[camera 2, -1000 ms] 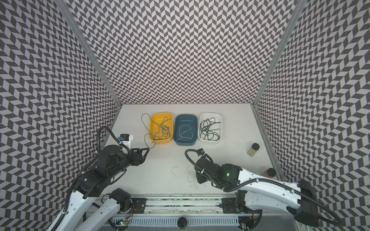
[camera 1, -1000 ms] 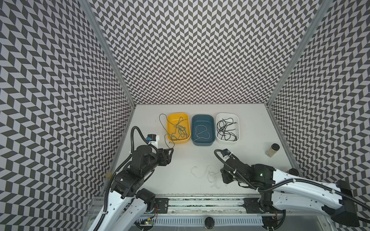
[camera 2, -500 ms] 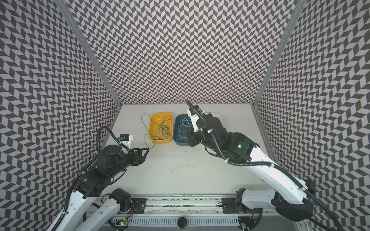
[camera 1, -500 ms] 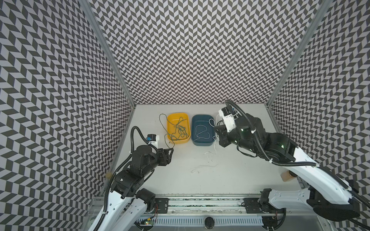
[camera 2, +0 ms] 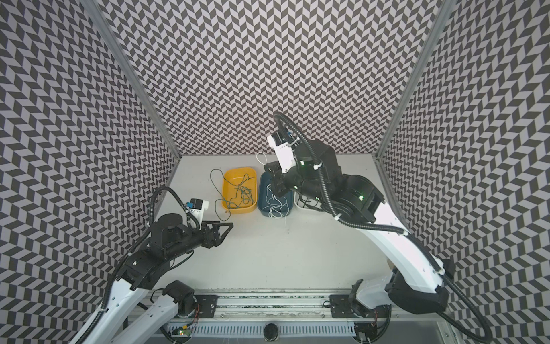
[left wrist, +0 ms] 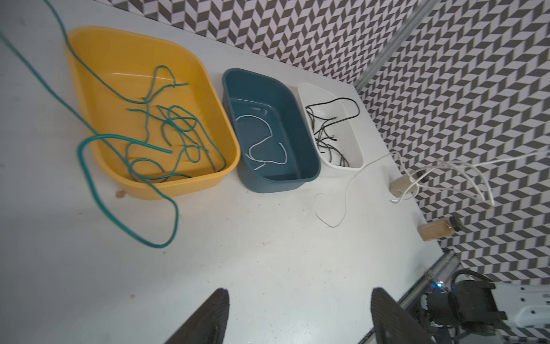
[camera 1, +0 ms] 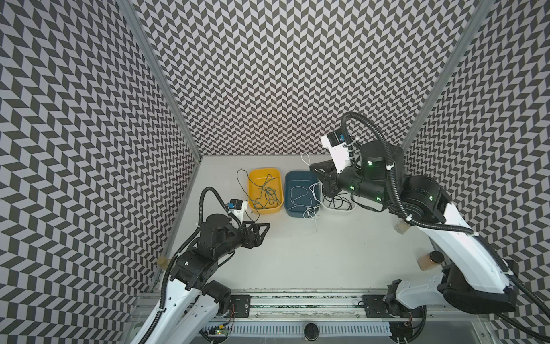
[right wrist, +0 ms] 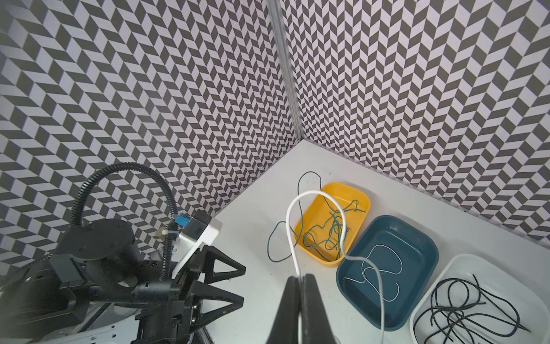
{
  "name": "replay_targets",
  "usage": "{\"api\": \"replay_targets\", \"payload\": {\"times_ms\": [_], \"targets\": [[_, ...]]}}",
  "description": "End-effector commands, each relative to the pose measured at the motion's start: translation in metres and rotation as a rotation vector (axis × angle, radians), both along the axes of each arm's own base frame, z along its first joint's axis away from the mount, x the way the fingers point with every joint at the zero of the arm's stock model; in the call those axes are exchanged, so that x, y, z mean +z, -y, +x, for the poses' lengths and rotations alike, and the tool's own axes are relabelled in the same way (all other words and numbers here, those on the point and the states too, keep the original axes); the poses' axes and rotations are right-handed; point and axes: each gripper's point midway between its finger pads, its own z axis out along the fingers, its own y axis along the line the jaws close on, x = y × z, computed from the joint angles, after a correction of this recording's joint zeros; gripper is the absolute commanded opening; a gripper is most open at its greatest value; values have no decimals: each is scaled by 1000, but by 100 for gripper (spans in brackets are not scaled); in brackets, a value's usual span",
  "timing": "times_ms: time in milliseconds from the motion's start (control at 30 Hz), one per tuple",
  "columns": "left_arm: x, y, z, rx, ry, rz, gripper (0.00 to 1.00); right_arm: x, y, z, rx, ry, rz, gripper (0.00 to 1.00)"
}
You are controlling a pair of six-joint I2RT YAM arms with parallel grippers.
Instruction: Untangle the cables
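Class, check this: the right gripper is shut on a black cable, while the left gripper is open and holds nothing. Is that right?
Not quite. The right wrist view shows the right gripper shut on a white cable, not a black one; the black cables lie in the white tray. The left gripper is indeed open and holds nothing.

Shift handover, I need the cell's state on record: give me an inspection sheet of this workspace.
Surface: white table, small specks.
Job's things: green cables in yellow tray, one spilling onto the table; white cable hanging over blue tray; black cables in white tray.
Clutter: jar, beige block by the right edge.
Grippers: left gripper open, empty; right gripper shut on the white cable.
Cables: corrugated hoses loop over both arms.
Surroundings: chevron walls.
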Motion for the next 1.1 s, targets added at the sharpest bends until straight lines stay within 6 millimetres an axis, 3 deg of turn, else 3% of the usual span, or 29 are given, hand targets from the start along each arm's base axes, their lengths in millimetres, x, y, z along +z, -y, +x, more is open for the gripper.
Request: {"api": "replay_targets", "payload": {"times_ms": [0, 133, 333, 633, 767, 1067], "targets": [[22, 29, -15, -158, 43, -142, 78, 23, -2, -7, 48, 56, 23, 0], [26, 49, -28, -233, 78, -212, 81, 49, 1, -18, 89, 82, 59, 0], [22, 71, -47, -306, 145, -211, 88, 70, -2, -36, 173, 80, 122, 0], [-4, 105, -51, -336, 187, -162, 92, 85, -6, -54, 263, 52, 190, 0], [-12, 124, -63, -415, 207, -151, 93, 90, -4, -59, 273, 51, 200, 0], [-8, 143, -51, -395, 272, -146, 95, 96, -1, -68, 303, 42, 231, 0]]}}
